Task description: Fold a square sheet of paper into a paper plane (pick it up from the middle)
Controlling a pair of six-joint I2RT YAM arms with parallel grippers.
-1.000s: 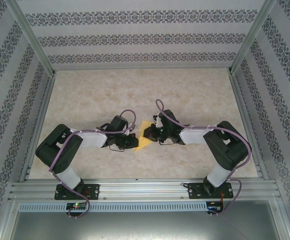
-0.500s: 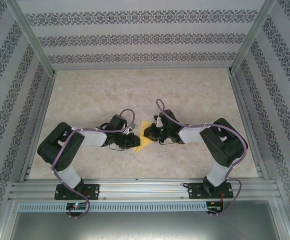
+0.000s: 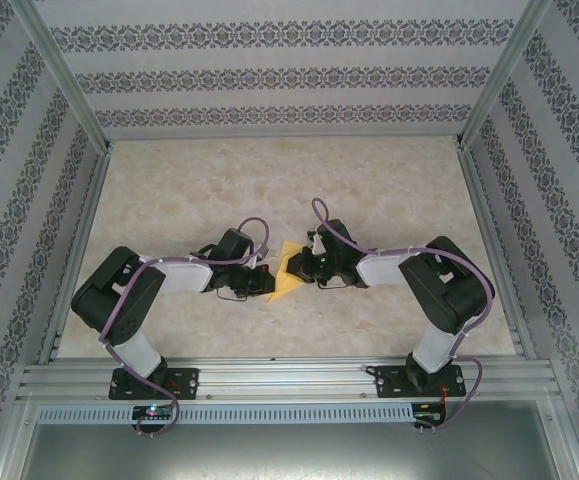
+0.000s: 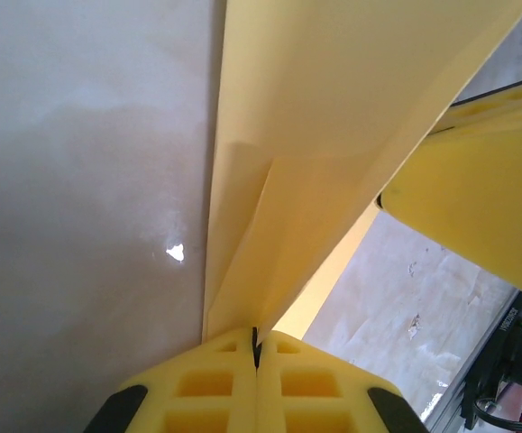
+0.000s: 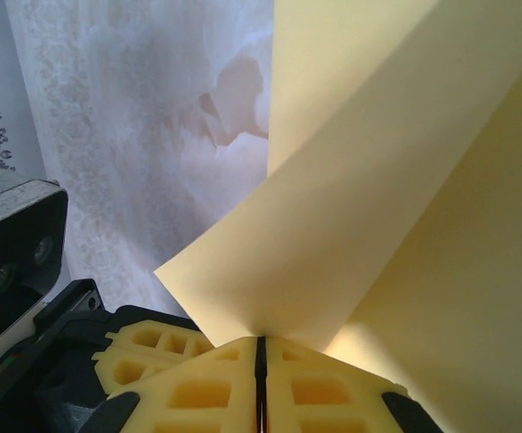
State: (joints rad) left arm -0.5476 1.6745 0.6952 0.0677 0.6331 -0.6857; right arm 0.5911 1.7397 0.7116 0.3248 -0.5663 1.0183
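Right hand opening, left hand pinches one side of the square sheet of paper (image 3: pixel 289 271), creased already, most folding apparently left.

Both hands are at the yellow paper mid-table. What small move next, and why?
Probably lower the paper onto the table to press the fold flat: the left hand is shut on it, the right hand is opening, and in the left wrist view its layers gape apart.
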